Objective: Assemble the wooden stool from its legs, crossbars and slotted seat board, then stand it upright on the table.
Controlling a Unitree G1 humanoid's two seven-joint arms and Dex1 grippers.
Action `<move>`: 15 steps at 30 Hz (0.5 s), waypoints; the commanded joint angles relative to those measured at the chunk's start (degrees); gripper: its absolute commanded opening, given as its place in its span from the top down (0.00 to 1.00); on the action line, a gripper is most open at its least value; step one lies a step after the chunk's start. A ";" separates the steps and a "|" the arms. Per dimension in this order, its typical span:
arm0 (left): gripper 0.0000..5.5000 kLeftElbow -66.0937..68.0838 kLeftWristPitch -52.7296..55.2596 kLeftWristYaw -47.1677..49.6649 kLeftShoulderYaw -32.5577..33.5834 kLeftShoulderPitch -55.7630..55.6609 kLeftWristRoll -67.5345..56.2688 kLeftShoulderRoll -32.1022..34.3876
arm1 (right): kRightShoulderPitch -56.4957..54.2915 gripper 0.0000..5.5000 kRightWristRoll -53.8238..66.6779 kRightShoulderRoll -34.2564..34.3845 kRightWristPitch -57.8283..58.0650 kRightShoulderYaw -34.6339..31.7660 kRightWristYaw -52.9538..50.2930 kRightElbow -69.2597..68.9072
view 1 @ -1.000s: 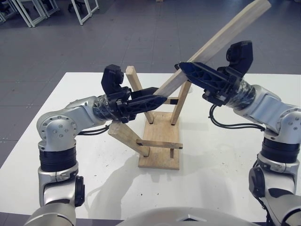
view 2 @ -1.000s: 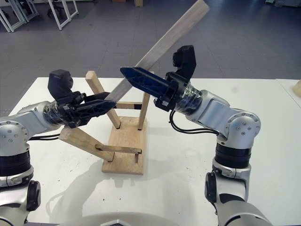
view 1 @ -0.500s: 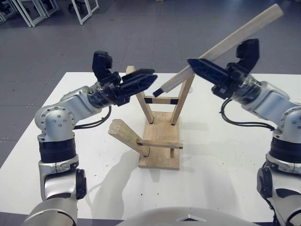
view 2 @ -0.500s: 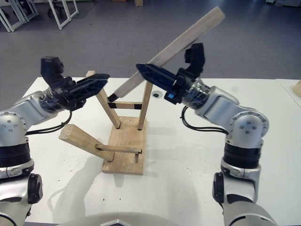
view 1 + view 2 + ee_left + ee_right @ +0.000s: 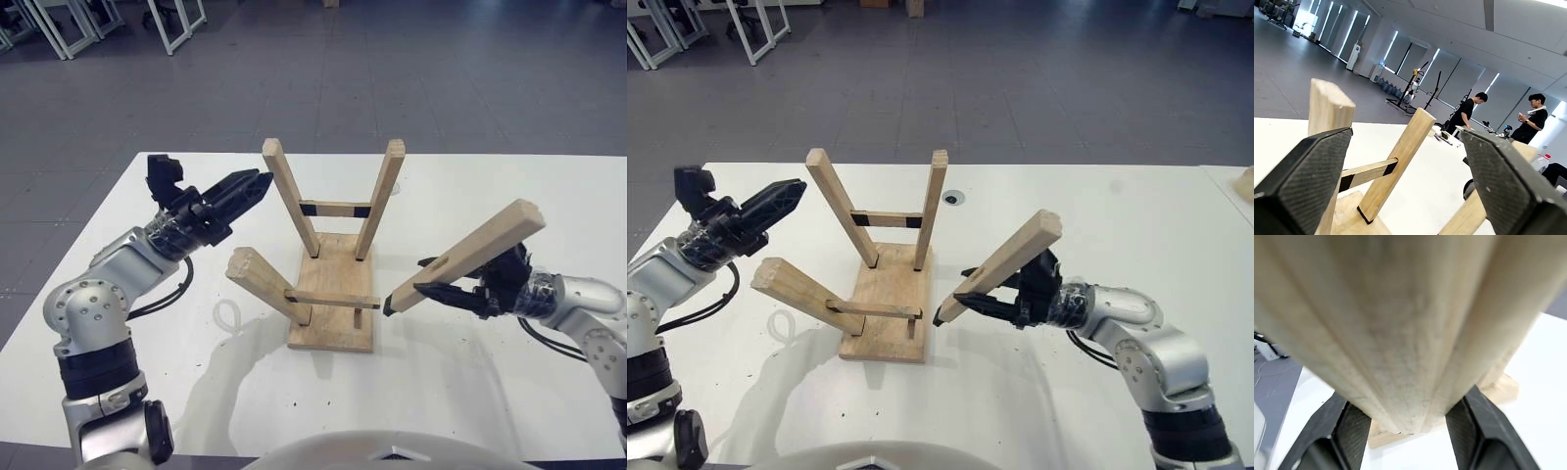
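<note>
Over the table (image 5: 470, 186), the right tool (image 5: 405, 289) pinches a leg (image 5: 482, 243) beside the seat board (image 5: 331, 331).

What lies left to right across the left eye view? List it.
left gripper → left upright leg → right upright leg → loose leg in the right gripper

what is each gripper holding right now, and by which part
The right gripper holds a loose wooden leg by its lower half, with the upper end tilted up and free. The left gripper is open and holds nothing.
</note>
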 commanded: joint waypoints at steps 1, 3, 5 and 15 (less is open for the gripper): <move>0.26 1.28 -2.58 -1.30 -1.48 3.15 2.93 -1.35 | -2.21 0.63 -6.50 1.56 -8.46 3.46 3.99 2.67; 0.26 1.67 -3.35 -1.30 -1.57 3.89 3.52 -1.88 | -1.97 0.63 -8.06 2.20 -11.21 4.38 5.60 4.38; 0.26 1.90 -3.70 -1.35 -1.41 3.94 3.63 -1.99 | -1.14 0.63 -8.95 2.77 -12.56 5.36 6.56 4.95; 0.26 2.43 -5.14 -0.95 -2.96 3.74 5.09 -2.85 | 0.65 0.63 -10.53 5.54 -13.79 7.49 4.44 1.88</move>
